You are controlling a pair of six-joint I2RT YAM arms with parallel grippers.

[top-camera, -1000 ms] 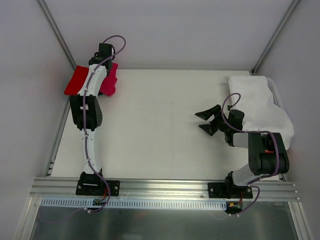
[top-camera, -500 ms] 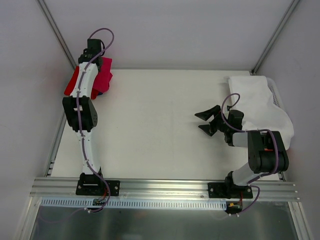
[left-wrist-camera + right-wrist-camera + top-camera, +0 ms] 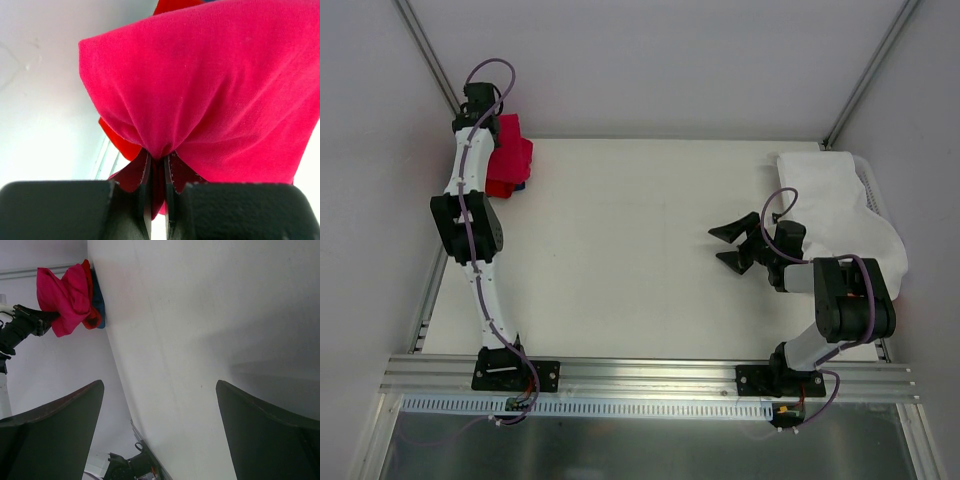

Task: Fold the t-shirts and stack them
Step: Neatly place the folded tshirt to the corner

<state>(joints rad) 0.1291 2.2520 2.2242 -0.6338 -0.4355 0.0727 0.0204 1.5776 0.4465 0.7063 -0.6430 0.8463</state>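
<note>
White table, pale enclosure walls. My left gripper, at the upper left of the top view, is pinched tight on a gathered fold of the crimson-pink t-shirt. It hangs against the brighter red t-shirt and the blue t-shirt at the table's upper-left corner. My right gripper stands spread wide, right of centre, holding nothing.

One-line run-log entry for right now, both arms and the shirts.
left jaws: shut on crimson-pink t-shirt | right jaws: open, empty, above table | crimson-pink t-shirt: bunched over red t-shirt and blue t-shirt, far-left corner
</note>
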